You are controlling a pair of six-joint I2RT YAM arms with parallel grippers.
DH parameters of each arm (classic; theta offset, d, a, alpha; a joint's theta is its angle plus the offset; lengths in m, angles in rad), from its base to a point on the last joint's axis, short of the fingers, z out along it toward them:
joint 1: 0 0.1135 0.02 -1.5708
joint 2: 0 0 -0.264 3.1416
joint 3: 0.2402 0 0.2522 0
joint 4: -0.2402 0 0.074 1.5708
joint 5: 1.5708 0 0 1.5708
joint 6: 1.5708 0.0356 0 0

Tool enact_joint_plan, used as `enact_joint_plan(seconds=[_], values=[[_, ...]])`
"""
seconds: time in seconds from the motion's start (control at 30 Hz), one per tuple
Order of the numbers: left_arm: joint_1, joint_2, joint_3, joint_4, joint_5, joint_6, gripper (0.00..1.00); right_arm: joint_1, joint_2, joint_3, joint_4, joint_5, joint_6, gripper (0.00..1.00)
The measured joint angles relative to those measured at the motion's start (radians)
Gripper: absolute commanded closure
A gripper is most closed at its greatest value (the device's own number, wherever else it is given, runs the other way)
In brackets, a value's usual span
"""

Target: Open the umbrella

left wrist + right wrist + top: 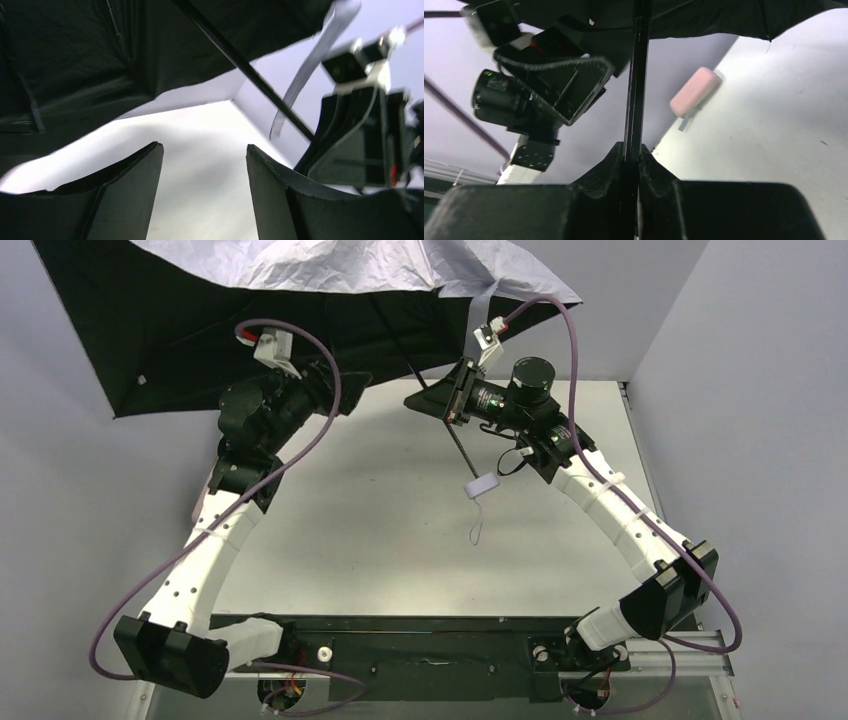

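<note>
The umbrella [330, 262] is spread open at the back, its lilac-white fabric on top and black inner side [150, 330] facing me. Its thin black shaft [461, 445] runs down to the small lilac handle [481, 486], which hangs above the table with a wrist loop. My right gripper [452, 405] is shut on the shaft; in the right wrist view the shaft [636, 90] rises straight out of the closed fingers [611, 160]. My left gripper [345, 380] is open and empty under the canopy; its fingers [135, 175] stand wide apart, with the shaft [250, 75] to their right.
A pale pink oblong case [695, 91] lies on the white table [400, 540] near the left wall, seen in the right wrist view. Grey walls [740, 390] enclose the table on the left, right and back. Purple cables [320, 430] loop over both arms.
</note>
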State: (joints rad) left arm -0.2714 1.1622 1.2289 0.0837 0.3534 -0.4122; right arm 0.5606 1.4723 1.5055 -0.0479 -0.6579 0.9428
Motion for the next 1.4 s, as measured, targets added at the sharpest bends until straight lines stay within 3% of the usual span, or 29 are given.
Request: enact_joint_plan(seconds=[0.2, 0.33, 0.6, 0.73, 0.87, 0.93, 0.97, 1.0, 1.1, 1.13, 1.17, 1.23, 1.4], values=[[0.011, 0.101, 0.022, 0.190, -0.029, -0.415, 0.36, 0.023, 0.005, 0.003, 0.078, -0.008, 0.055, 1.00], [0.019, 0.147, 0.022, 0.275, -0.032, -0.600, 0.33, 0.039, 0.008, 0.001, 0.105, -0.017, 0.066, 1.00], [0.022, 0.178, 0.022, 0.412, -0.026, -0.752, 0.34, 0.061, 0.008, -0.064, 0.174, -0.047, 0.076, 1.00], [0.022, 0.182, 0.021, 0.451, -0.026, -0.781, 0.52, 0.070, 0.007, -0.106, 0.200, -0.058, 0.084, 1.00], [0.023, 0.201, 0.020, 0.459, -0.033, -0.795, 0.90, 0.074, 0.007, -0.113, 0.231, -0.065, 0.089, 1.00], [0.024, 0.207, 0.020, 0.460, -0.037, -0.796, 1.00, 0.078, 0.006, -0.116, 0.245, -0.069, 0.088, 1.00], [0.024, 0.208, 0.020, 0.462, -0.037, -0.808, 1.00, 0.078, 0.005, -0.118, 0.247, -0.068, 0.087, 1.00], [0.024, 0.207, 0.020, 0.464, -0.037, -0.820, 1.00, 0.078, 0.005, -0.124, 0.249, -0.068, 0.084, 0.97], [0.021, 0.206, 0.020, 0.467, -0.027, -0.831, 1.00, 0.076, 0.005, -0.146, 0.253, -0.072, 0.058, 0.56], [0.021, 0.206, 0.020, 0.463, -0.024, -0.827, 1.00, 0.074, 0.005, -0.150, 0.252, -0.077, 0.050, 0.51], [0.021, 0.206, 0.020, 0.457, -0.019, -0.820, 1.00, 0.070, 0.004, -0.151, 0.251, -0.083, 0.035, 0.39], [0.024, 0.208, 0.020, 0.448, -0.005, -0.808, 1.00, 0.056, -0.008, -0.158, 0.243, -0.092, 0.006, 0.30], [0.021, 0.219, 0.021, 0.445, 0.023, -0.798, 1.00, -0.025, -0.119, -0.209, 0.132, -0.082, -0.145, 0.29]])
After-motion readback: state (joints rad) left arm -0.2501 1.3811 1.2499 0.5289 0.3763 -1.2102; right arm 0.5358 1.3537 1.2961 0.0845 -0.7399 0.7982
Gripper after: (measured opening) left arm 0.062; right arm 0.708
